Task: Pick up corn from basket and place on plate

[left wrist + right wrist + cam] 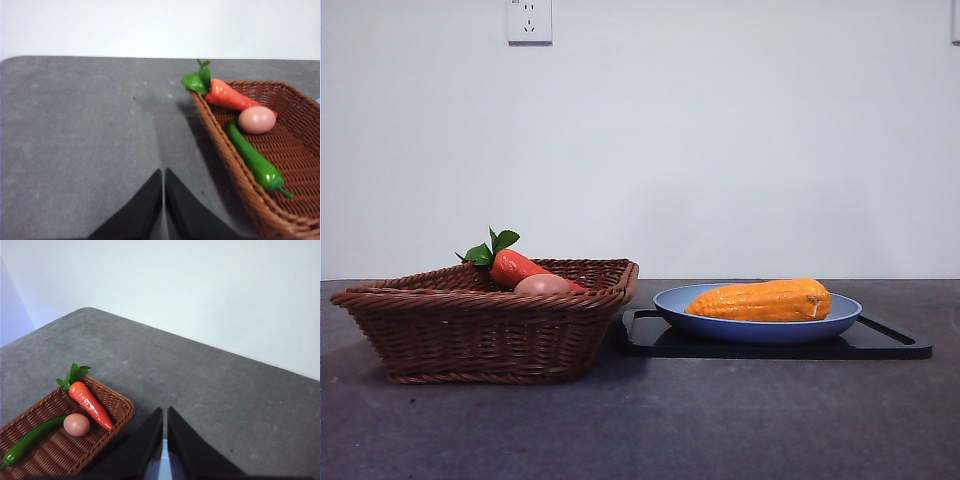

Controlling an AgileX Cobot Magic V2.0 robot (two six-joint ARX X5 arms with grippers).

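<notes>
The orange-yellow corn [762,300] lies on its side on the blue plate [840,322], at the right of the front view. The brown wicker basket [480,325] stands to the left of the plate. My left gripper [163,176] is shut with nothing in it, above bare table beside the basket [235,165]. With its jaws shut and empty, my right gripper [165,414] hovers past the basket's corner [117,422]; a sliver of the plate [162,465] shows between the jaws. Neither gripper shows in the front view.
The basket holds a red-orange carrot with green leaves [515,265], a pinkish egg-shaped item [542,285] and a green pepper [252,157]. A flat black tray [880,340] lies under the plate. The grey table [640,420] ends at a white wall.
</notes>
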